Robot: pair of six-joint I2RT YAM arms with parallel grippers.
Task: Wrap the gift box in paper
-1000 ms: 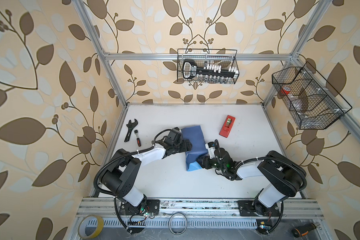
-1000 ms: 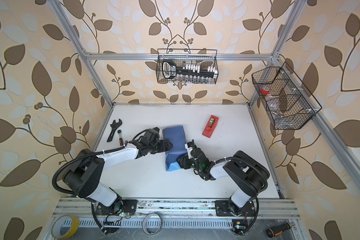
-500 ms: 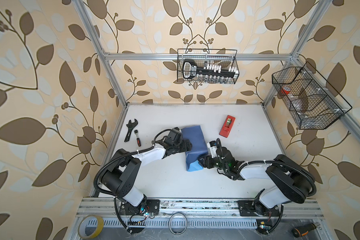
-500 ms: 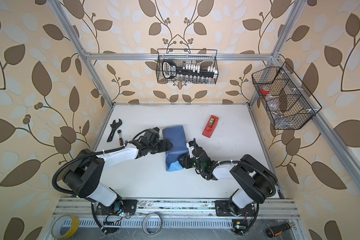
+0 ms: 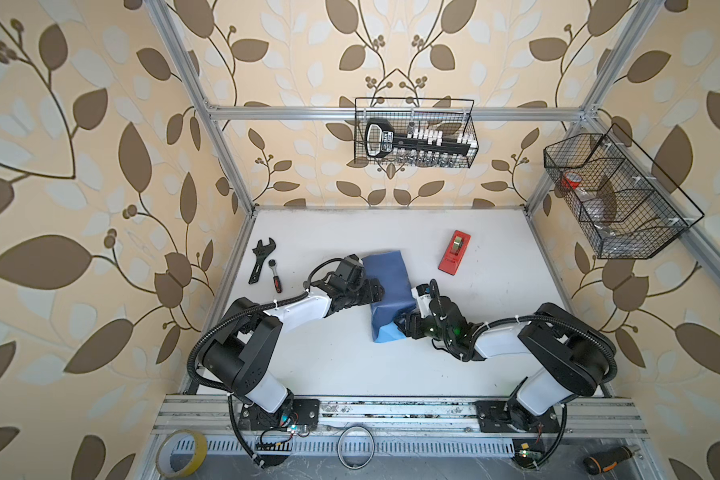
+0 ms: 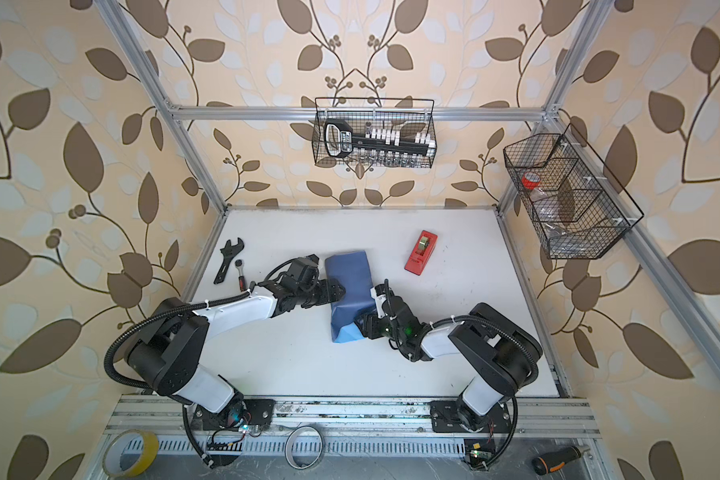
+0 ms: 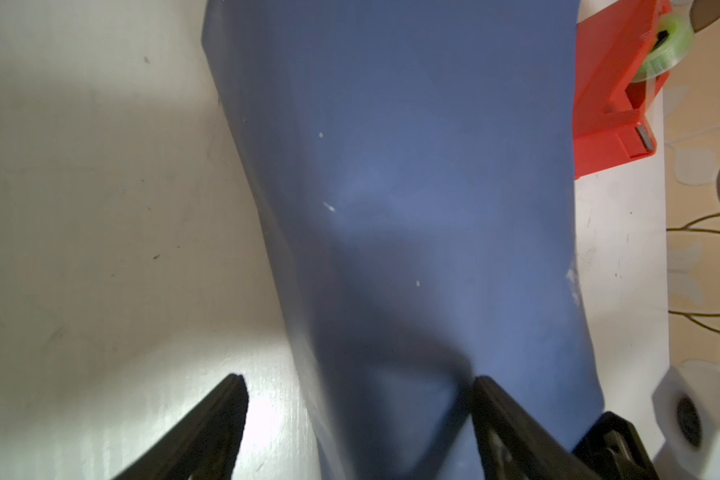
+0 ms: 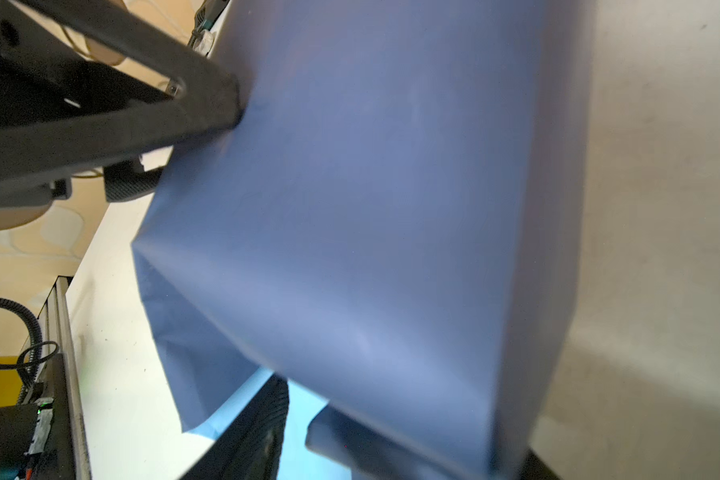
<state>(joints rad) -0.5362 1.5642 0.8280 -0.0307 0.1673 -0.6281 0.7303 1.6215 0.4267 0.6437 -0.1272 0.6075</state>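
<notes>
1. Left gripper [image 5: 377, 291]: jaws spread wide, nothing gripped. In the left wrist view one finger [image 7: 499, 415] rests on the dark-blue paper [image 5: 387, 286], and the other hangs over bare table [image 5: 350, 365]. Probably pinning the fold so it can't spring open.
2. Right gripper [image 5: 404, 328]: at the near end of the bundle, jaws partly apart with the folded paper's end between them. One finger [image 8: 262, 424] lies over the light-blue flap [image 5: 385, 334]. Can't tell if it pinches or only straddles.
3. Gift box: not visible. Judged to sit inside the folded paper mid-table, given the bundle's bulk.
4. Paper bundle lies between the two grippers. Its left long side touches the left one, and its near right corner sits at the right one. Light inner face shows only at the near end, so that end looks unfolded.
5. Red tape dispenser [image 5: 454, 252]: beyond the bundle, apart from it, neither gripper near. Likely needed for the seam.
</notes>
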